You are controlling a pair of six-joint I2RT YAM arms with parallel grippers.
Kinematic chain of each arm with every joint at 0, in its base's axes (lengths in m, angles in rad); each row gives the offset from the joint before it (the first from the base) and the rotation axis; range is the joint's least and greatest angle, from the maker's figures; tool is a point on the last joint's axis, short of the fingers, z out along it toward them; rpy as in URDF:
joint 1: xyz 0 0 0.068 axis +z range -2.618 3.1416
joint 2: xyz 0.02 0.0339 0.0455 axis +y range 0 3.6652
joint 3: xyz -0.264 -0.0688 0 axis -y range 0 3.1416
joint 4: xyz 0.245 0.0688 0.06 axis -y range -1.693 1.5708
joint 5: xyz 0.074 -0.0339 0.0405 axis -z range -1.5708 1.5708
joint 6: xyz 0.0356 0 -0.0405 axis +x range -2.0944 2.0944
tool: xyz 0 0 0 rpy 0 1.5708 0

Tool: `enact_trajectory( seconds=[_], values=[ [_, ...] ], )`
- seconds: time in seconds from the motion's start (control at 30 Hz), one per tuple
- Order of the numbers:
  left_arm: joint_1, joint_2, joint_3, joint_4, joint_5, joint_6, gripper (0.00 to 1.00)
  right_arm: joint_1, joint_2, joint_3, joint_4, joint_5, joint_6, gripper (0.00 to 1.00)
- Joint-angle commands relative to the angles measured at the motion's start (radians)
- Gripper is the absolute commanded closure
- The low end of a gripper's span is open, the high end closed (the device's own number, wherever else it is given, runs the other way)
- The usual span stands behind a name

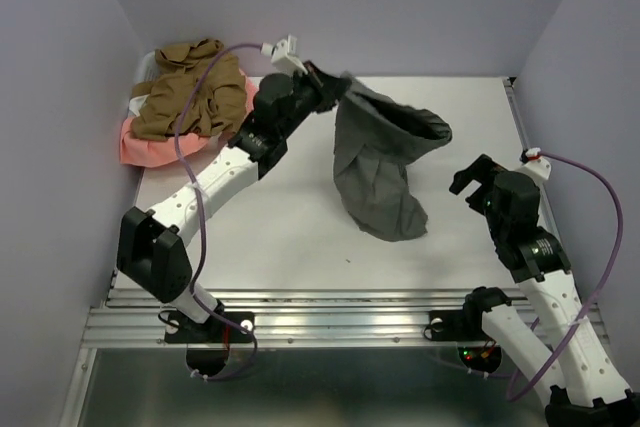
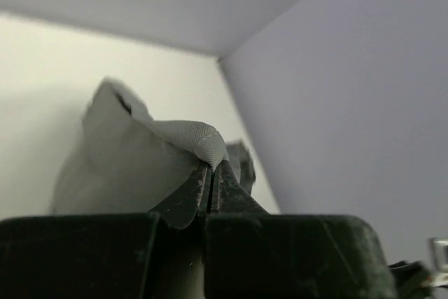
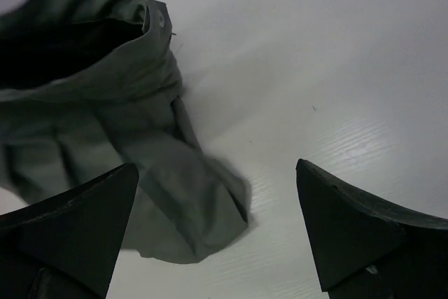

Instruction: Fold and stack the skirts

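Centre of frame: we see the grey skirt (image 1: 380, 177), its upper edge pinched in the left jaws, lower end resting on the counter (image 1: 290, 237); right jaws spread, empty. We judge it limp and light; grasp the open rim's far side

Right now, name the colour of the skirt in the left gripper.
Grey. The skirt shows best in the top view.

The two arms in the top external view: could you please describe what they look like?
Both the left arm and right arm have white tubular links dotted with small holes, joined by chunky black joints. A purple cable loops along each to a white connector at the wrist. The left gripper and right gripper are black, with wedge-shaped fingers.
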Motion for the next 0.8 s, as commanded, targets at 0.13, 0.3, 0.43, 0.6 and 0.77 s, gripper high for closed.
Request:
enact_trajectory(
  seconds=[0.13,0.3,0.43,0.6,0.77],
  values=[
    [-0.025,-0.194,-0.650,0.178,-0.092,-0.104,1.00,0.005,0.036,0.002,0.020,-0.070,-0.019,0.00],
    [-0.028,-0.215,-0.766,0.141,-0.047,-0.116,0.98,0.005,0.100,-0.027,0.083,-0.219,-0.044,0.00],
    [-0.028,-0.293,-0.783,-0.006,-0.109,-0.087,0.72,0.005,0.145,-0.036,0.135,-0.322,-0.048,0.00],
    [-0.030,-0.376,-0.836,-0.137,-0.194,-0.076,0.28,0.005,0.177,-0.040,0.186,-0.400,-0.067,0.00],
    [-0.030,-0.451,-0.913,-0.209,-0.208,-0.093,0.01,0.005,0.229,-0.023,0.209,-0.434,-0.062,0.00]
  ],
)
